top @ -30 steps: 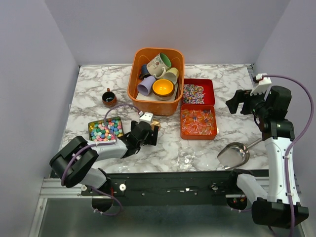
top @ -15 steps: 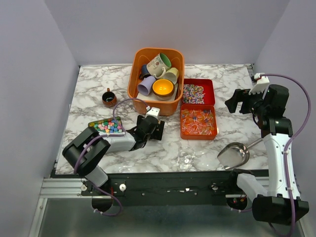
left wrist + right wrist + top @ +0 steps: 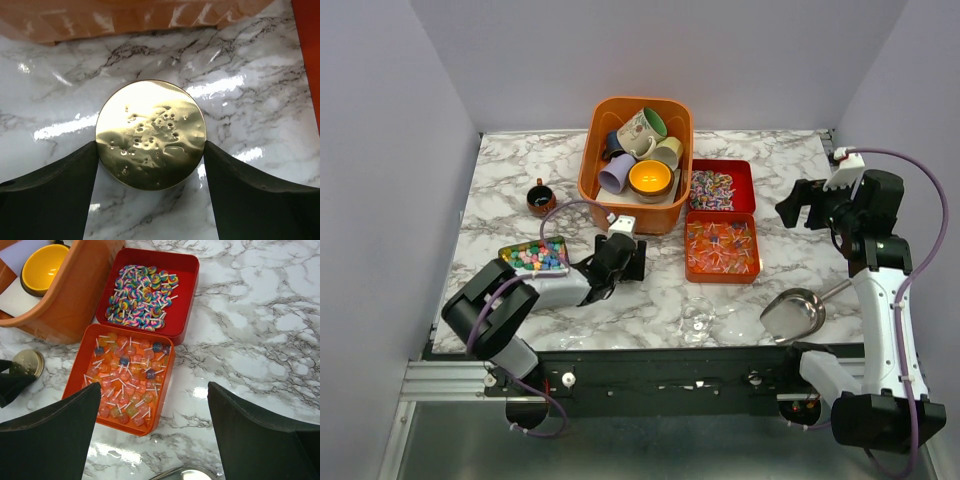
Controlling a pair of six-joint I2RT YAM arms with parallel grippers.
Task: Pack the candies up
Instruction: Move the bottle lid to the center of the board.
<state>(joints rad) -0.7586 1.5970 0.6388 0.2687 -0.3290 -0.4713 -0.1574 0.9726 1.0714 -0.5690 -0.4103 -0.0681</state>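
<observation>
Left claw (image 3: 150, 152) pinches lid (image 3: 150, 131) at rim, flat on desk (image 3: 250, 100); thin edge may slip out on lift. Right claw (image 3: 154, 405) wide, empty.

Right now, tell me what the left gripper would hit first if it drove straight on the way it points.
The left gripper would most likely meet the gold disc first: it lies on the marble table between the fingertips. The orange bin stands beyond.
</observation>
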